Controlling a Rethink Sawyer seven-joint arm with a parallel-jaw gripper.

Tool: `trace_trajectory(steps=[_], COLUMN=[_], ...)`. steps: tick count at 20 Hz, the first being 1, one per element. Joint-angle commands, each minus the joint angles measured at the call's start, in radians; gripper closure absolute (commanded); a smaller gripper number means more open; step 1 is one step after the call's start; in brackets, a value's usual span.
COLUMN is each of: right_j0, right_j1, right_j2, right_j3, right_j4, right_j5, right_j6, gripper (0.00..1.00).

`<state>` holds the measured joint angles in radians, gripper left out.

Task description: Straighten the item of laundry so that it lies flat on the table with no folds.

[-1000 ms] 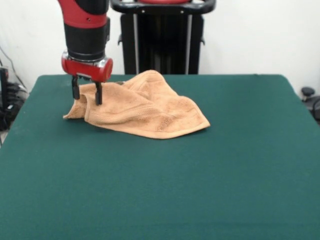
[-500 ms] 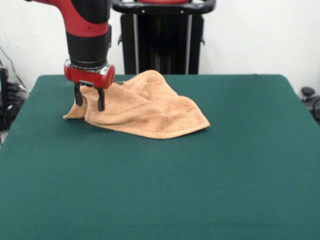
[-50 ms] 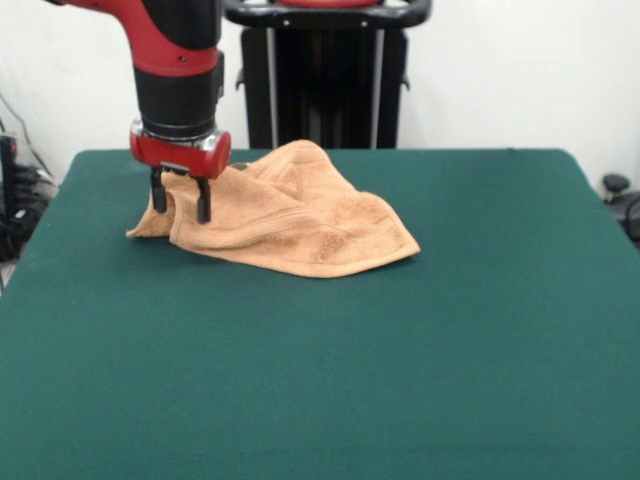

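The item of laundry [image 3: 290,222], an orange-tan terry towel, lies crumpled on the far left part of the green table [image 3: 330,370]. It is bunched into a hump at the back, with folds running across it and one corner pointing right. My gripper [image 3: 181,202] hangs open over the towel's left end. Its two black fingers [image 3: 203,202] stand apart, tips down at the cloth's left edge. A fold of the towel shows between them.
The robot's black pedestal [image 3: 325,75] stands behind the table's far edge. Cables and dark gear [image 3: 18,200] sit off the table's left side, and a small black wheel [image 3: 615,185] sits off its right side.
The gripper has come down a little and shifted slightly right onto the towel's left end. The towel has not moved.
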<state>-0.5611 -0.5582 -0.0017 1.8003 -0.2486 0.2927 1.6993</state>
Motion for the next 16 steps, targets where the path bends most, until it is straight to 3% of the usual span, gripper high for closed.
trace_trajectory(steps=[1,16], right_j0=[0.017,0.035], right_j1=[0.072,0.099], right_j2=[0.117,0.105], right_j3=[0.004,0.004], right_j4=[-0.027,-0.026], right_j5=[-0.005,-0.047], right_j6=[0.050,0.078], gripper=[0.00,0.00])
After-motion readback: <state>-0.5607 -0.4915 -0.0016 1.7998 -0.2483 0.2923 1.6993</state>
